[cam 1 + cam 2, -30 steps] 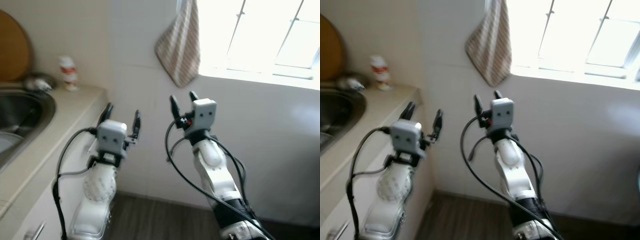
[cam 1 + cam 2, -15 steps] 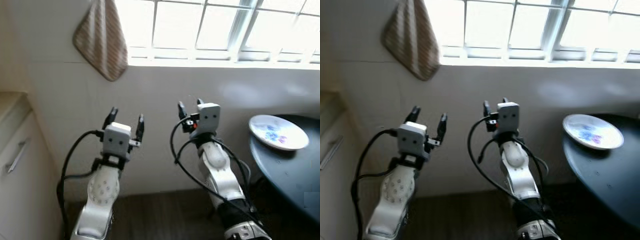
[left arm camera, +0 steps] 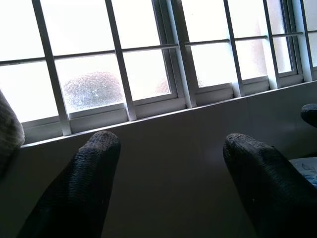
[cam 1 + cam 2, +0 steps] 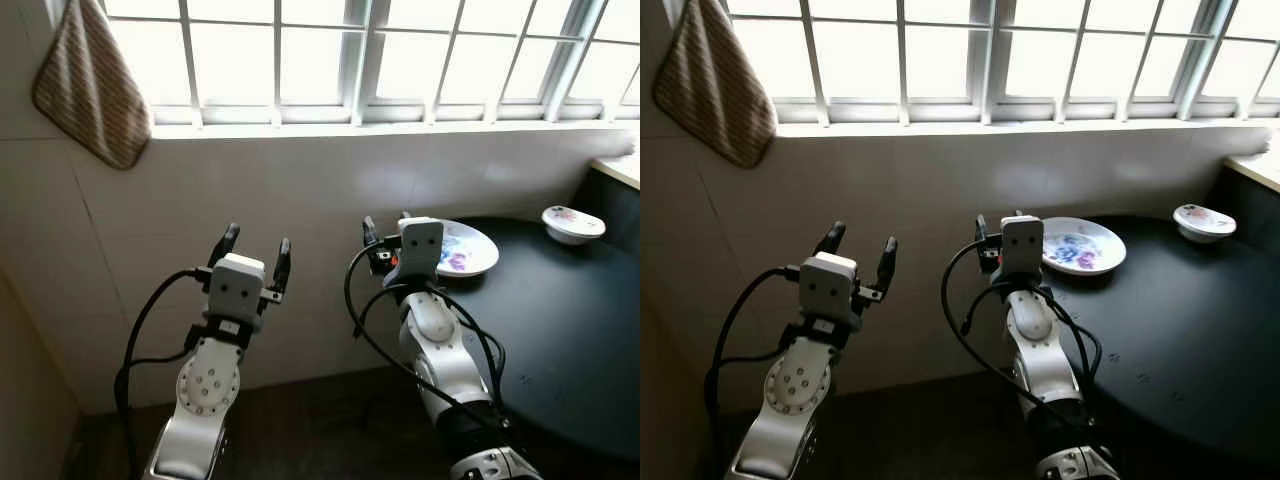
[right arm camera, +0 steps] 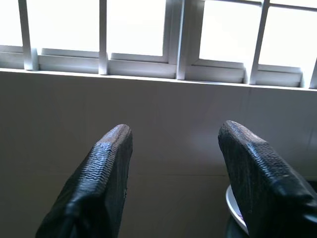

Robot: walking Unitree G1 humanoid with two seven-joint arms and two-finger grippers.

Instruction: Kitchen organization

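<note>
The plate (image 4: 462, 247) lies on the dark table (image 4: 560, 340), right; my left tool (image 4: 254, 256) and right tool (image 4: 385, 228), both spread empty, should approach squarely.

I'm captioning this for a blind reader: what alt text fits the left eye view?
Two silver arms reach toward a white wall under a barred window, left tool and right tool both open and empty. A round black table on the right holds a patterned plate and a small bowl; a striped towel hangs upper left.

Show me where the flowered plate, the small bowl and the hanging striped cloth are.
flowered plate (image 4: 1083, 246), right eye view, its painted centre.
small bowl (image 4: 1204, 221), right eye view, its white side.
striped cloth (image 4: 92, 95), left eye view, middle of the fabric.
</note>
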